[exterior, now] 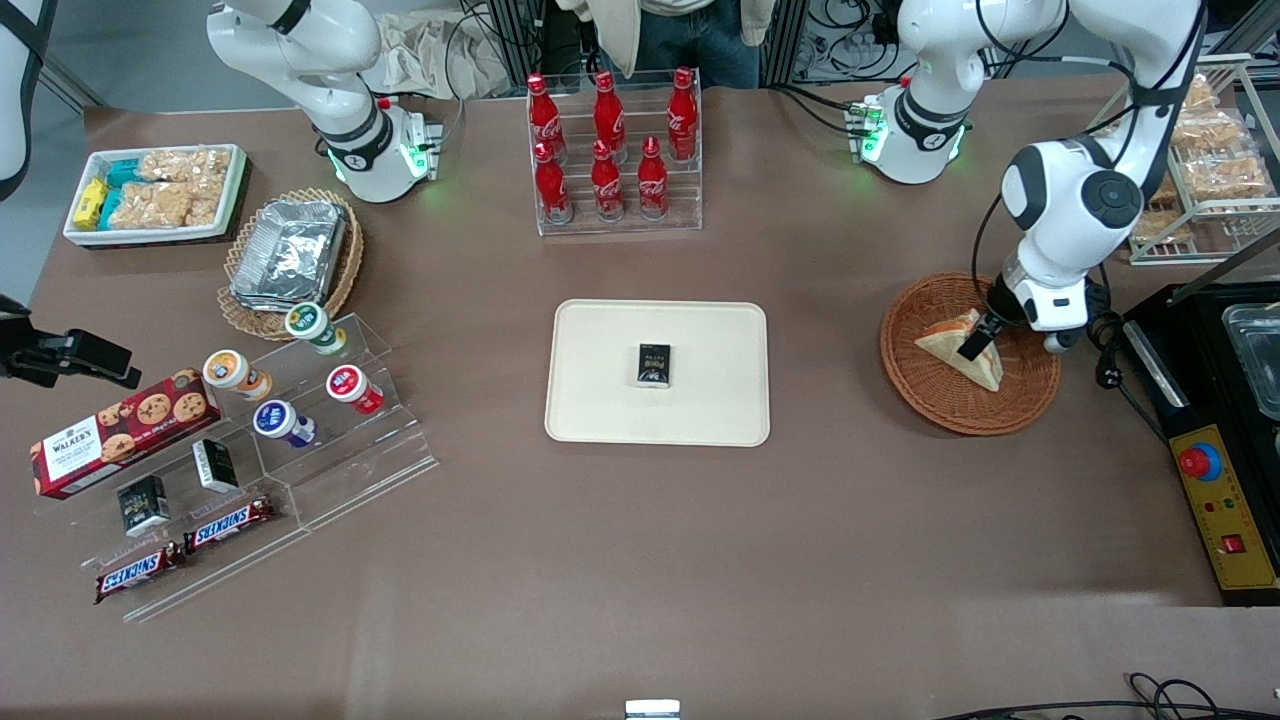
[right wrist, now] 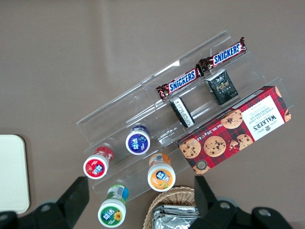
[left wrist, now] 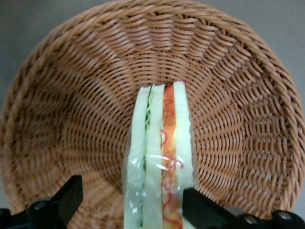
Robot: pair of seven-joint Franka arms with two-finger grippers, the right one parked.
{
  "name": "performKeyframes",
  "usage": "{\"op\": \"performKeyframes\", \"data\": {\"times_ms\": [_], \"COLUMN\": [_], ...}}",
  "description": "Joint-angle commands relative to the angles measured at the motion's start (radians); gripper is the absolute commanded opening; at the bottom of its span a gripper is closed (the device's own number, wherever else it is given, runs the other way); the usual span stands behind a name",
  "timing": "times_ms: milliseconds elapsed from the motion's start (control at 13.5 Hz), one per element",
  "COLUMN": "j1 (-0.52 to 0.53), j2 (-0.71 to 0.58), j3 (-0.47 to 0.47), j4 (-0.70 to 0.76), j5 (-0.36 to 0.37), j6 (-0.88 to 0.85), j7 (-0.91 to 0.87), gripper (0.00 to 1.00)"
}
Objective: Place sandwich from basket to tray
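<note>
Wicker basket (left wrist: 71,119) walls ring sandwich below gripper (left wrist: 128,207).

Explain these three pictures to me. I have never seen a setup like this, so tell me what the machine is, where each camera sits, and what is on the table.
Two white robot arms stand at a brown table. One picture looks down on the table from the front. The other two come from cameras on each arm's wrist, so they show the dark fingertips and whatever lies below.

The working arm's gripper is above the round basket, its open fingers over the sandwich, not yet closed on it. The sandwich still lies in the basket.

The tray in the middle holds only a small dark box. Cola bottles stand farther from the front camera. Toward the parked arm's end are yoghurt cups, Snickers bars and a cookie box.
</note>
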Motion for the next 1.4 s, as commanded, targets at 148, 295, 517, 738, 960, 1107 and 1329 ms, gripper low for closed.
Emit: {"op": "performKeyframes", "data": {"times_ms": [148, 295, 517, 738, 960, 1107, 1329], "j1": [0.000, -0.001, -0.004, -0.010, -0.043, -0.044, -0.044], "j2": [-0.223, -0.260, -0.263, -0.221, -0.133, -0.093, -0.030], "j3": [-0.015, -0.015, -0.018, -0.016, -0.018, -0.018, -0.024], "j4": [0.095, 0.147, 0.182, 0.176, 0.176, 0.172, 0.170], "j5": [0.001, -0.003, -0.004, -0.033, -0.039, -0.058, -0.059], "j6": [-0.376, -0.480, -0.536, -0.452, -0.354, -0.303, -0.249], "j7": [0.006, 0.005, -0.003, 0.005, -0.011, -0.012, -0.012], "gripper": [1.00, 1.00, 1.00, 1.00, 1.00, 1.00, 1.00]}}
